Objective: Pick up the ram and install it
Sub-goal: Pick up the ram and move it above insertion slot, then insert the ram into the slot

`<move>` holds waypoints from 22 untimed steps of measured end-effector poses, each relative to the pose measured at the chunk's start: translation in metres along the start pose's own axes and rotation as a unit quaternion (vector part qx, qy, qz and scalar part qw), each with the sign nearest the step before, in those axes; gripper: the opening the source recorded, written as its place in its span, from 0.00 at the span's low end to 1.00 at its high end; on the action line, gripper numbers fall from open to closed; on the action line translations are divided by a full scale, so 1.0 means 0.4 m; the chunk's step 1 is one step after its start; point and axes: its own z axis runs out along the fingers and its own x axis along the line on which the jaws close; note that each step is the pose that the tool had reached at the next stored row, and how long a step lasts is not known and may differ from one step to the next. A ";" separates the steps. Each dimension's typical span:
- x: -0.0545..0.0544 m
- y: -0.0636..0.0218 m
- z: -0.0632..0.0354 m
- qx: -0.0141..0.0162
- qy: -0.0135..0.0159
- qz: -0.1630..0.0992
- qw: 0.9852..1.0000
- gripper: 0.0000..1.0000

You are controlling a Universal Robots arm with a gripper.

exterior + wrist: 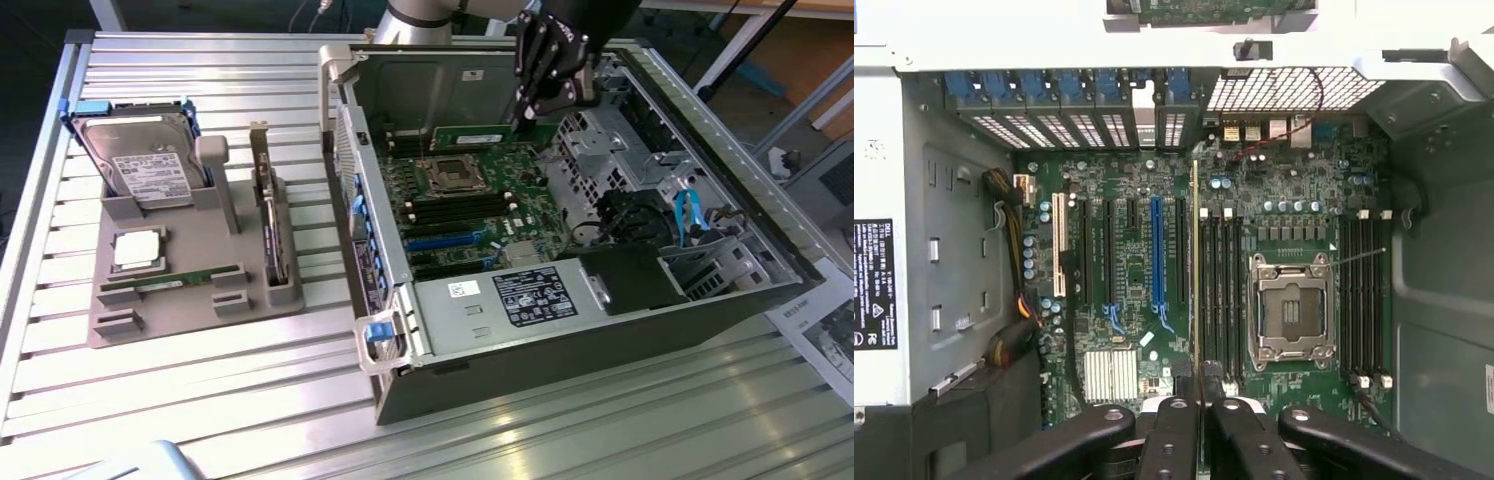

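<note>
Slatted metal desk [200,400] carries an open case [441,380] toward the exterior view's right edge, with the board [467,215] exposed inside. The claw [534,122] is clamped narrow on the ram [470,133], holding it clear above the board near the socket [451,176]. In the wrist view the ram [1195,260] shows edge-on, parallel to the black slots [1219,290] and apparently just beside the nearest. Recommendation: centre the stick over one slot, confirm latches open and notch matched, then press straight and evenly.
</note>
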 end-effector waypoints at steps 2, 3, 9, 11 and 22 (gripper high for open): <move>0.000 0.000 0.005 0.000 0.000 0.000 1.000 0.12; 0.000 0.000 0.006 0.000 0.000 0.000 1.000 0.12; 0.000 0.000 0.007 0.000 0.000 0.000 1.000 0.12; 0.000 0.000 0.007 0.000 0.000 0.000 1.000 0.12; -0.029 0.000 0.010 0.000 0.000 0.000 1.000 0.12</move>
